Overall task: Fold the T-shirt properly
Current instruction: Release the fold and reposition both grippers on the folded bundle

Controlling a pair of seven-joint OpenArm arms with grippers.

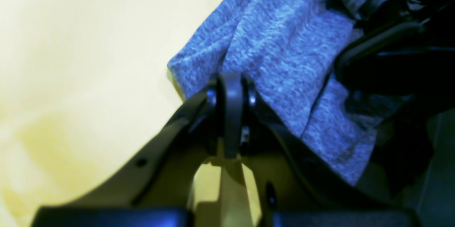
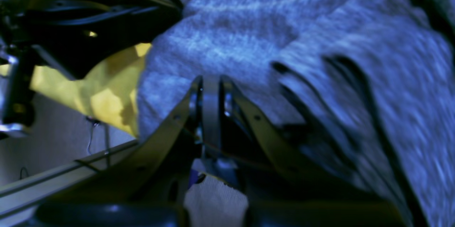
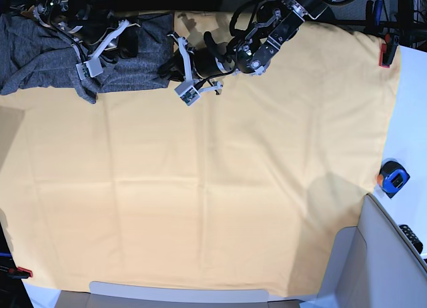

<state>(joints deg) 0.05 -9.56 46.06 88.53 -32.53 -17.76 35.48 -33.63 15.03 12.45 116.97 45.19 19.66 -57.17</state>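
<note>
The dark grey T-shirt (image 3: 47, 55) lies bunched along the far left edge of the yellow-orange table cloth (image 3: 213, 188). My left gripper (image 1: 231, 77) is shut, with the shirt's hanging edge (image 1: 284, 42) at its tips. In the base view it (image 3: 170, 65) sits at the shirt's right end. My right gripper (image 2: 210, 81) is shut on a fold of the shirt (image 2: 249, 31), which fills most of that view. In the base view it (image 3: 133, 45) is over the shirt's middle part. The two grippers are close together.
The other arm shows dark at the right of the left wrist view (image 1: 391, 42) and at the top left of the right wrist view (image 2: 89, 17). A tape measure (image 3: 393, 178) lies off the cloth's right edge. Red clamps (image 3: 385, 55) hold the cloth.
</note>
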